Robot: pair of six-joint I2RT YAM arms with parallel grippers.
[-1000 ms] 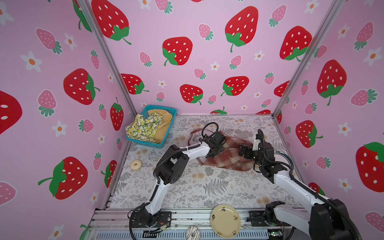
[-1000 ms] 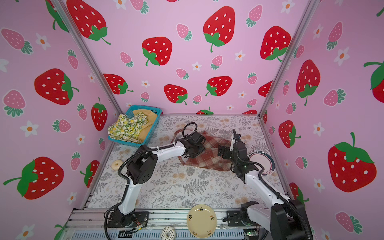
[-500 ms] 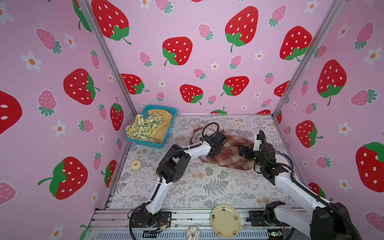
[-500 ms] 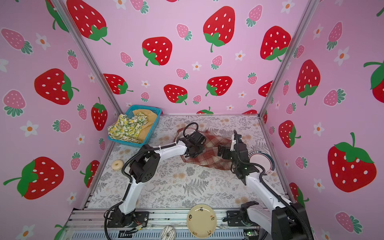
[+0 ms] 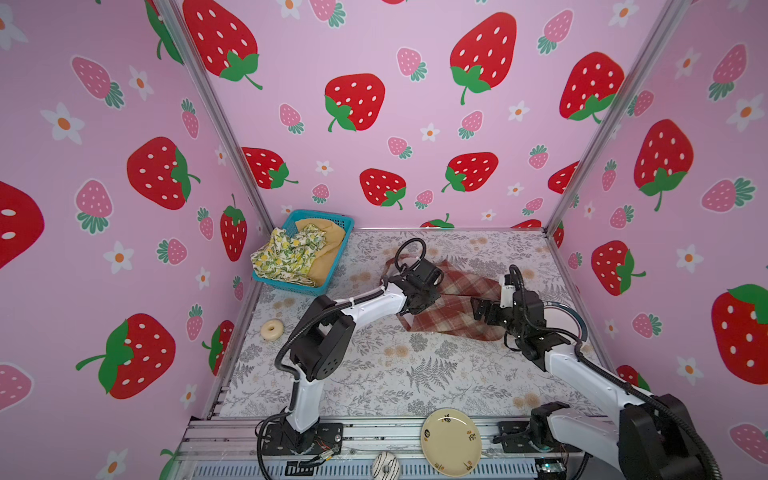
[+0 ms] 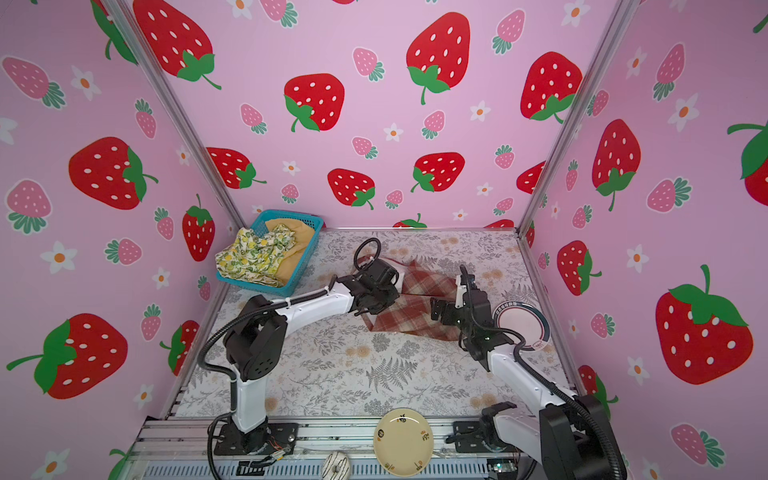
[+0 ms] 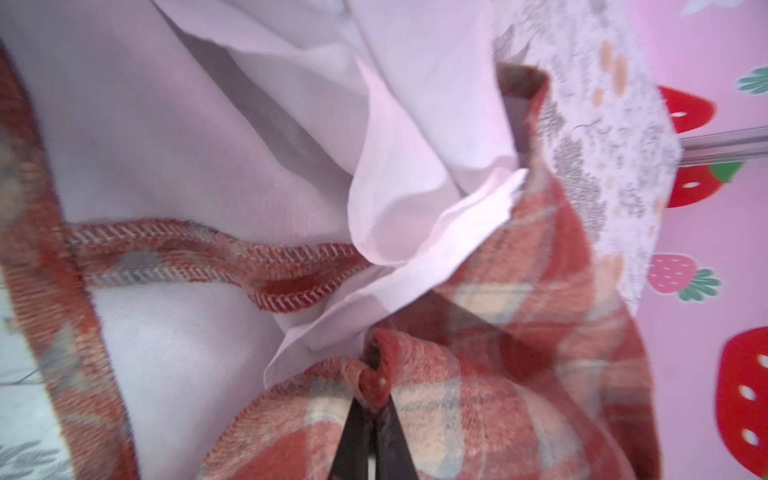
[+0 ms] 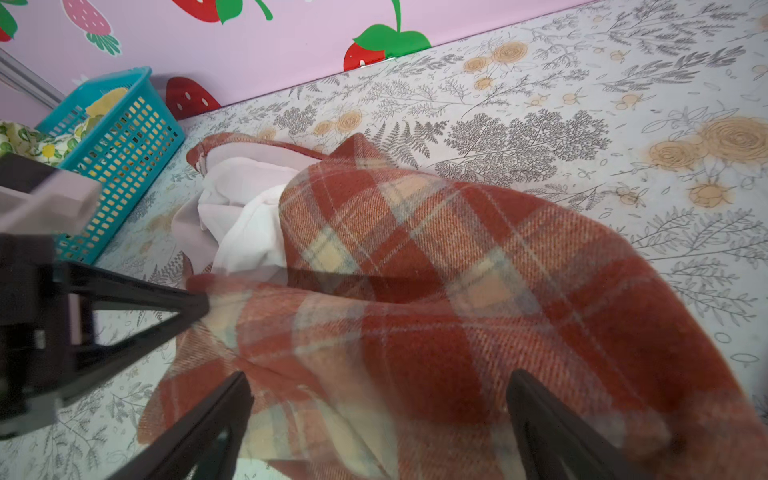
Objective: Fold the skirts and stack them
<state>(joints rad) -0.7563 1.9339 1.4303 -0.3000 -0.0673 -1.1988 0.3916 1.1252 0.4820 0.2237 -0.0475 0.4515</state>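
The red-and-cream plaid skirt (image 5: 457,309) (image 6: 415,309) lies crumpled at the back middle of the table, its pale lining (image 8: 245,216) showing at one end. My left gripper (image 5: 419,291) (image 7: 374,399) is shut on a bunched fold of the plaid skirt (image 7: 498,374). My right gripper (image 5: 482,309) (image 8: 378,378) hovers open over the plaid skirt's (image 8: 457,291) right end, cloth between its spread fingers. The lemon-print skirt (image 5: 286,255) (image 6: 253,257) and the mustard skirt (image 5: 328,253) (image 6: 297,253) sit heaped in the blue basket (image 5: 320,216) (image 6: 291,214) at the back left.
A pale donut (image 5: 272,329) lies by the left wall. A pink plate with a dark rim (image 5: 561,320) (image 6: 523,328) sits under my right arm near the right wall. A cream plate (image 5: 451,440) and a striped donut (image 5: 385,465) rest on the front rail.
My left gripper's jaws have closed on the plaid skirt's fold. The right gripper has stayed open and edged in over the cloth.
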